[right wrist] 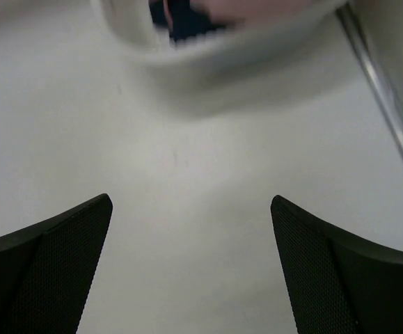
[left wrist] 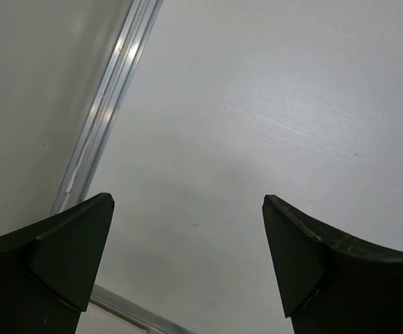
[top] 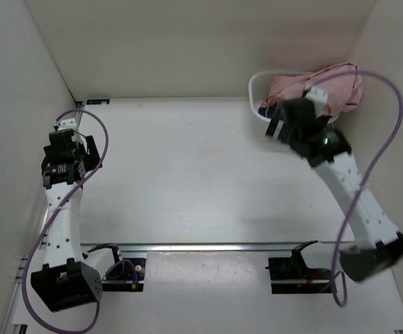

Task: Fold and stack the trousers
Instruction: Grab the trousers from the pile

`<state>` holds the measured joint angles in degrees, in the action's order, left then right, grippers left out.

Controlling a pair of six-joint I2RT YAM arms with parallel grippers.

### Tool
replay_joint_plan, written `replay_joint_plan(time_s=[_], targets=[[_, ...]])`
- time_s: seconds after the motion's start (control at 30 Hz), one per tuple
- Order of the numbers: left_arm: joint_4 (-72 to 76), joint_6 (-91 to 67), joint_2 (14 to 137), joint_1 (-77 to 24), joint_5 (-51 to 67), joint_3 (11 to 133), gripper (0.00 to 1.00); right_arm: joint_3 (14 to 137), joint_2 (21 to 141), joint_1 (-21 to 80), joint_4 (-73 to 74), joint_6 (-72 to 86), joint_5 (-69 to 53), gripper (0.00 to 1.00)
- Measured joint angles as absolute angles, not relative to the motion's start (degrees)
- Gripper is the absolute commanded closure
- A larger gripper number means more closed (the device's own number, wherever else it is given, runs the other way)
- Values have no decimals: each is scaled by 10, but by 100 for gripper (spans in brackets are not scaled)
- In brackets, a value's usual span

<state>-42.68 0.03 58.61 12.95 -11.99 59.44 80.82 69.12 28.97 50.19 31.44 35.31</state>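
From overhead, saw the trousers (top: 330, 87) heaped in a white basket (top: 252, 87) cornered at two o'clock; from the right wrist, its blurred rim and a glimpse of the cloth inside. Found left end effector (left wrist: 187, 209) and right end effector (right wrist: 191, 209) gaping, empty, over open desk (top: 187, 174).

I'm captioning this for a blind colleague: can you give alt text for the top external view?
Dusty-pink trousers lie bundled in a white basket in the far right corner of the table, and the right gripper hovers close to it, jaws open. The left gripper sits by the left wall, jaws open, holding nothing.
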Motion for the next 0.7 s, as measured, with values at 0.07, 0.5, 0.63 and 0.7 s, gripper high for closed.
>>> replay_joint_plan(time_s=[0.07,0.5,0.63,0.7], targets=[[-422,0,614,130,-119,623,0,968,798,206,475,281,337,1],[-425,0,718,130,-118,650,0,1326,1279,41,450,230,317,15],[-424,0,718,130,-119,651,0,1345,1328,39,457,208,327,93],[-424,0,718,130,-123,652,0,1338,1317,43,447,202,331,100]])
